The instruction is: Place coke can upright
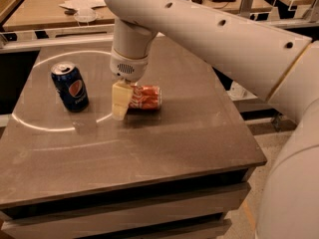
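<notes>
The coke can (147, 97) is red with white lettering and lies on its side near the middle of the dark table (149, 148). My gripper (119, 102) hangs from the white arm and points down at the can's left end. It is right against the can and low over the table top. The can's left end is hidden behind the gripper.
A dark blue Pepsi can (70, 86) stands upright to the left of the gripper, inside a white ring of light reflected on the table. The big white arm (214, 39) spans the upper right. A desk with papers (75, 6) stands behind. The table's right edge drops to the floor.
</notes>
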`<state>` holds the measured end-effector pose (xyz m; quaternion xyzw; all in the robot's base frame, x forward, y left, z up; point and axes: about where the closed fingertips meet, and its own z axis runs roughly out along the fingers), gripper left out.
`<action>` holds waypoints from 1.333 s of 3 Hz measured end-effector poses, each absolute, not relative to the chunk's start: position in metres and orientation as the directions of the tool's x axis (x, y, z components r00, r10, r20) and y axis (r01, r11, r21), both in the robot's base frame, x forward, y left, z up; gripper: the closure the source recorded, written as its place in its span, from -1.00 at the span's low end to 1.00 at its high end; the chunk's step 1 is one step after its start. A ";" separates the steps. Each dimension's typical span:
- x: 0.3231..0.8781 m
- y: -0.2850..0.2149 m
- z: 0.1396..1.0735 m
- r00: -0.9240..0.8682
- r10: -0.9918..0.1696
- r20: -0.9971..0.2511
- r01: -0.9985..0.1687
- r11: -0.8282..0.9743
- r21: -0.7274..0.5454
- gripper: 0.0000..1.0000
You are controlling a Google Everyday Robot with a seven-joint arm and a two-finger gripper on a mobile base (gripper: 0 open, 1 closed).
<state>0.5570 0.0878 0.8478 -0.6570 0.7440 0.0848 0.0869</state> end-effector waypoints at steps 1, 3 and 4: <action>0.559 0.089 0.843 -0.099 -0.967 -0.237 -0.995 0.098 0.016 0.15; 0.567 0.075 0.941 -0.013 -0.795 -0.606 -0.987 0.108 -0.122 1.00; 0.574 0.075 0.945 0.005 -0.533 -0.846 -0.987 0.131 -0.088 1.00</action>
